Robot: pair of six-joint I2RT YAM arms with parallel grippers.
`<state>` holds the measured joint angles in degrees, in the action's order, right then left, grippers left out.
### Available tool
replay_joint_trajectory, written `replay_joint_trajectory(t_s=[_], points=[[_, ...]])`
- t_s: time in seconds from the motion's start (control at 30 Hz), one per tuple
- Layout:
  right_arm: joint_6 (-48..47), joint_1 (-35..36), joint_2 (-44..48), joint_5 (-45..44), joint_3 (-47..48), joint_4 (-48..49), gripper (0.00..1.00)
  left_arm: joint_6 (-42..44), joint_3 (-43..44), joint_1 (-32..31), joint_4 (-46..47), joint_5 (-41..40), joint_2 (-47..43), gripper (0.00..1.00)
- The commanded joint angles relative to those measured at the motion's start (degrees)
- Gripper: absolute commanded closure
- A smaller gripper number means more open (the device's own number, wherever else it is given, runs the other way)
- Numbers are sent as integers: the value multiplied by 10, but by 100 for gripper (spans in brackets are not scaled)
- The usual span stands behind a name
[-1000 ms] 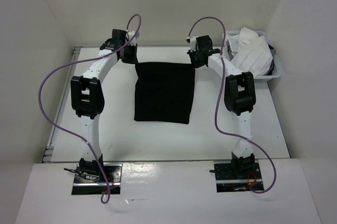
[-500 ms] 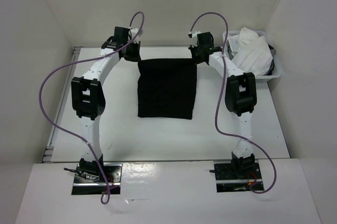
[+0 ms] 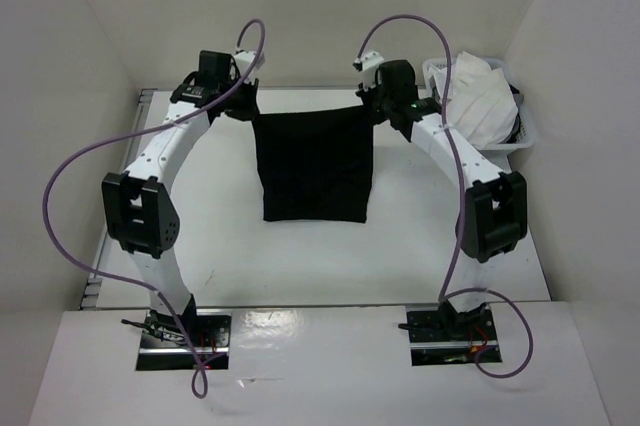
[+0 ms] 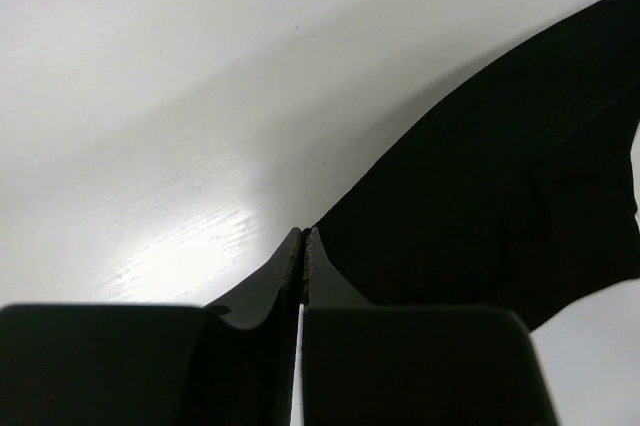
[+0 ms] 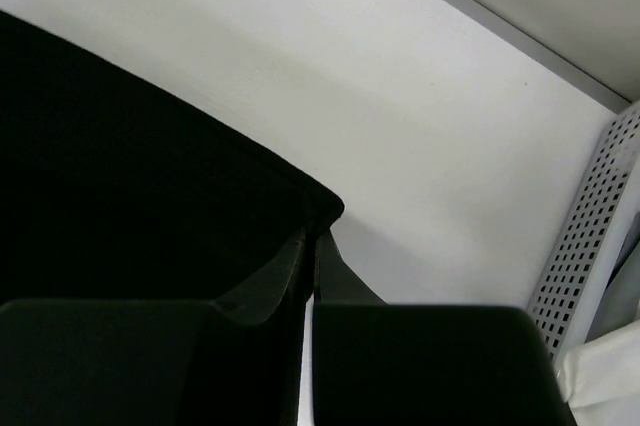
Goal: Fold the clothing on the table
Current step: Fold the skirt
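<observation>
From above, my left pincer (image 3: 243, 106) and right pincer (image 3: 372, 106) each clamp a far corner of the clothing (image 3: 315, 161), which drapes between them onto the tabletop (image 3: 230, 246). Left wrist: fabric runs right of the closed tips. Right wrist: fabric lies leftward. I'd move both level.

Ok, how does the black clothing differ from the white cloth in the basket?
Colour: the clothing is black, the white cloth white. Shape: the clothing is spread smooth, the white cloth bunched in a heap. Place: the clothing is over the table, its far corners pinched by the left gripper and right gripper; the white cloth sits in the basket. Both are soft fabric.
</observation>
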<state>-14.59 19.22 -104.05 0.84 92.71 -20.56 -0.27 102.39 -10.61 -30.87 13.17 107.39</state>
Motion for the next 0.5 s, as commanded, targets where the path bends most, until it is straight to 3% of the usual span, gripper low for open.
replay_joint_trajectory(t_s=[0.0, 0.47], points=[[-36, 21, 50, 1, -47, 7, 100, 35, -47, -13, 1, 7, -52, 100], [-115, 76, 167, 7, -224, -34, 100, 91, -266, -19, 17, -11, -206, 100]])
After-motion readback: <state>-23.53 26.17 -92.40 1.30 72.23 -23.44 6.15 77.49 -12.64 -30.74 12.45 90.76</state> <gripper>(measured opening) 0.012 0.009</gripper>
